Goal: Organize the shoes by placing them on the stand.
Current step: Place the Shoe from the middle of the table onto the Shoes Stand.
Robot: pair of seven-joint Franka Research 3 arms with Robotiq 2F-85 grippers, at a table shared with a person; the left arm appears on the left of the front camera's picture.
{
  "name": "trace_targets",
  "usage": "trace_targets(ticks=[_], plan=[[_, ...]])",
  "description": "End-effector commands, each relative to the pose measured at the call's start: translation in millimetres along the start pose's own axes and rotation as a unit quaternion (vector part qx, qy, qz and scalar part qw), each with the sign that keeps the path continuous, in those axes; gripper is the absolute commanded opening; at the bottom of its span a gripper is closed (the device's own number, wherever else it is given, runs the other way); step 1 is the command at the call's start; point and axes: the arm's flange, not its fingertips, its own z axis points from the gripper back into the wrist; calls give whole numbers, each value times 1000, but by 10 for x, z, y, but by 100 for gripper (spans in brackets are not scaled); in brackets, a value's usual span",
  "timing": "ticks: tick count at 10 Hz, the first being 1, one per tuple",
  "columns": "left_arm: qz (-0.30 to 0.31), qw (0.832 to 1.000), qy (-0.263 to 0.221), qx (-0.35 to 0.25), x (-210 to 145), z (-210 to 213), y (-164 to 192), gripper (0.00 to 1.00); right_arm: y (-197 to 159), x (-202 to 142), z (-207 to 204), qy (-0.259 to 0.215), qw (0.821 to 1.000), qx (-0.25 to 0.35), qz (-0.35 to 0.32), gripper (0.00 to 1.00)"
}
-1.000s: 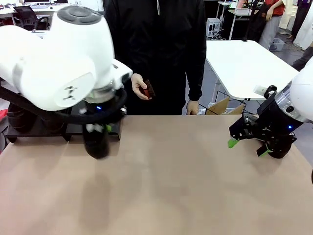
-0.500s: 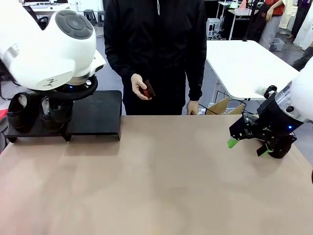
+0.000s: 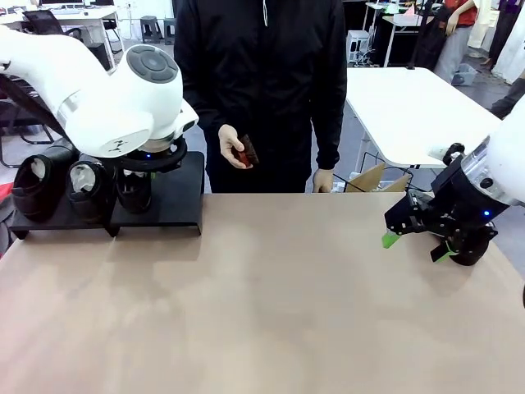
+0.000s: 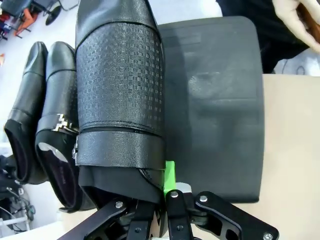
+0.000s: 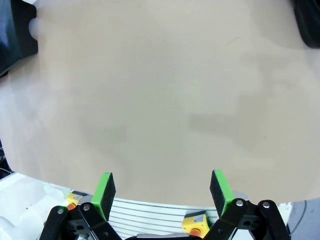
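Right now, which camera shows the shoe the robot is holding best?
The left wrist view: the held shoe appears close up, pinched by the left end effector. In the front view the arm half hides it over the stand. The right wrist view faces the tabletop.

- Held shoe (image 4: 120, 90): black leather, its shaft embossed with a fine square grid, and a smooth glossy band below.
- Two shoes (image 3: 37, 185) on the rack: glossy black, with whitish paper stuffing (image 3: 82, 175); one has a silver buckle (image 4: 62, 122).
- Stand (image 3: 168, 193): matte black.
- Bench (image 3: 271, 312): plain tan.
- Left pincer (image 4: 159, 186) and right pincer (image 5: 162, 187): black, with bright green pads (image 5: 106, 189).
- Robot arm (image 3: 107, 98): white.
- Person's jacket (image 3: 262, 74): black.
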Motion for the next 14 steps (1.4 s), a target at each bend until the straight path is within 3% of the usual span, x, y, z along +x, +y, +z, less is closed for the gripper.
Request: trace_targets(ticks=[1, 12, 14], plan=[[12, 1000, -19, 9, 77, -48, 80, 0, 4, 0, 1, 2, 1000, 5, 2, 100], [-11, 1000, -5, 21, 159, -419, 50, 2, 4, 0, 1, 2, 1000, 5, 2, 100], [-27, 1000, 8, 11, 122, -392, 33, 41, 4, 0, 1, 2, 1000, 5, 2, 100]])
